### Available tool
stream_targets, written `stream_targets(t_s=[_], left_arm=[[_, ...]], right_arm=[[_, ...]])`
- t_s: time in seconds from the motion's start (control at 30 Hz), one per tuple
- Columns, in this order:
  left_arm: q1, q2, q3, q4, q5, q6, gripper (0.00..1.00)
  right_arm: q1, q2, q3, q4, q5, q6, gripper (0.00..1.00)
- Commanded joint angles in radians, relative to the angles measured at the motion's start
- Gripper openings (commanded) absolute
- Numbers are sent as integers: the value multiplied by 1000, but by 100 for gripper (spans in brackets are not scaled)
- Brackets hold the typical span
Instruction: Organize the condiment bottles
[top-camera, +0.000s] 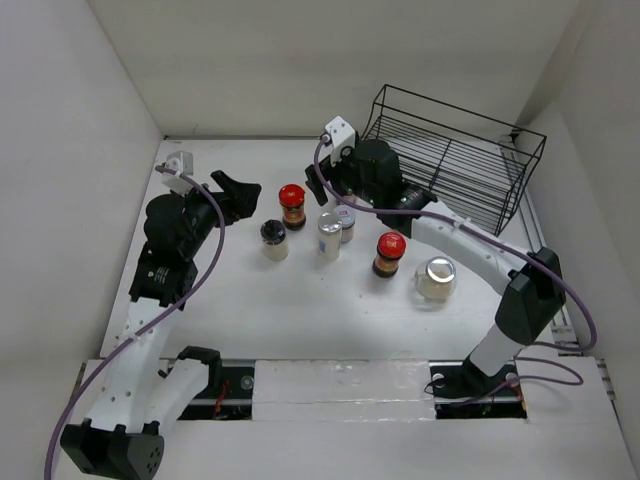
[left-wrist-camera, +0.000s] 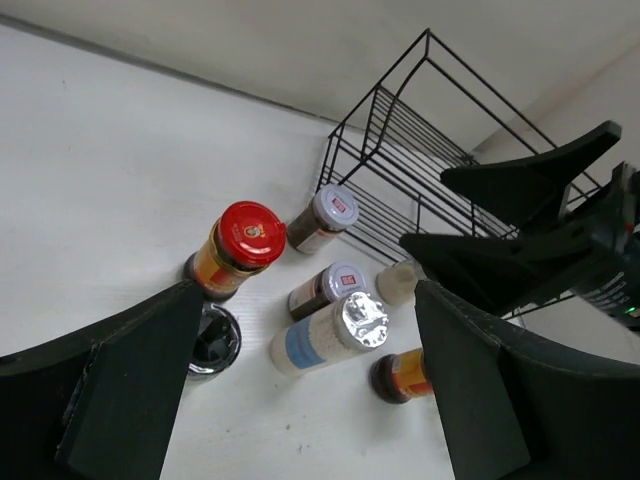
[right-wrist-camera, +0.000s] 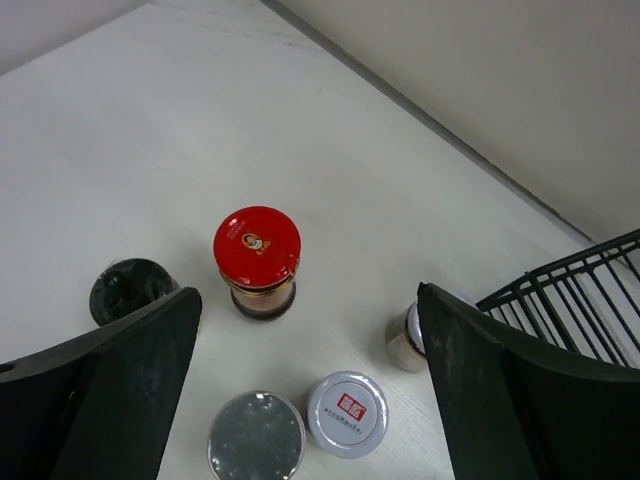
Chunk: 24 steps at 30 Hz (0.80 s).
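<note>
The condiment bottles stand grouped mid-table: a red-lidded jar (top-camera: 292, 205) (right-wrist-camera: 257, 247), a black-lidded jar (top-camera: 273, 238) (left-wrist-camera: 212, 340), a tall pale bottle with a foil lid (top-camera: 329, 235) (left-wrist-camera: 350, 320), a silver-lidded jar with a red label (top-camera: 346, 222) (right-wrist-camera: 347, 412), a second red-lidded jar (top-camera: 390, 252) and a wide silver-lidded jar (top-camera: 436, 278). Another small jar (right-wrist-camera: 405, 340) is half hidden by my right finger. My left gripper (top-camera: 243, 195) (left-wrist-camera: 305, 330) hangs open left of the group, holding nothing. My right gripper (top-camera: 330, 195) (right-wrist-camera: 310, 300) is open above the group's far side, empty.
A black wire rack (top-camera: 450, 160) (left-wrist-camera: 400, 130) (right-wrist-camera: 590, 290) lies at the back right, close behind the right arm. White walls close in the table at the left, back and right.
</note>
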Motion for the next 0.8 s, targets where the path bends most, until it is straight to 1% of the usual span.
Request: stream_targets(t_s=[0.0,0.03,0.07,0.1,0.13,0.17,0.2,0.23,0.27,0.3,0.37,0.4,0.43,0.47,0.5,0.53,0.57,0.6,0.63,0.77], left_arm=[[-2,-17,-6,51,8,20,83],[-2,-17,-6,51,-8,32,82],[-2,-29,-18,51,-17,32,79],[-2,-29,-30,60,-17,32,76],[-2,-29,-39,69,-28,32,69],[-2,-29,-39,69,-43,32,55],[-2,-29,-49,69,-52,41,47],[-2,-29,-49,56,-66,41,38],[-2,-29,-49,56,-66,41,26],[-2,-29,-49,56,-77,41,15],[-2,-29,-39,56,-86,41,17],[-2,-29,-39,56,-86,41,21],[-2,-19,-39,56,-86,41,30],[-2,-19,-29,43,-86,41,47],[-2,-19,-29,43,-86,41,54],[-2,-19,-29,43,-86,41,61],[-2,-19,-29,43,-86,41,65],[7,-19,-29,43,-97,41,69],[7,-8,-29,43,-97,41,70],[7,-8,-29,43,-83,41,70]], right_arm=[[-12,30,66,36,-23,7,93],[-12,44,75,36,-42,7,77],[-12,72,94,36,-57,7,39],[-12,84,103,27,-68,21,18],[-12,96,115,27,-68,21,7],[-12,108,126,18,-68,30,5],[-12,133,147,4,-68,30,20],[-12,145,157,4,-68,30,37],[-3,159,167,-13,-68,30,57],[-3,185,195,-45,-68,30,85],[-3,195,207,-56,-57,30,98],[-3,208,207,-65,-57,30,100],[-3,225,207,-65,-72,30,100],[-3,236,221,-65,-86,30,100],[6,250,221,-65,-86,30,100],[6,282,259,-89,-86,30,100],[6,297,275,-99,-86,39,100],[6,314,292,-99,-102,39,100],[6,346,327,-126,-112,39,100],[16,404,379,-135,-146,39,100]])
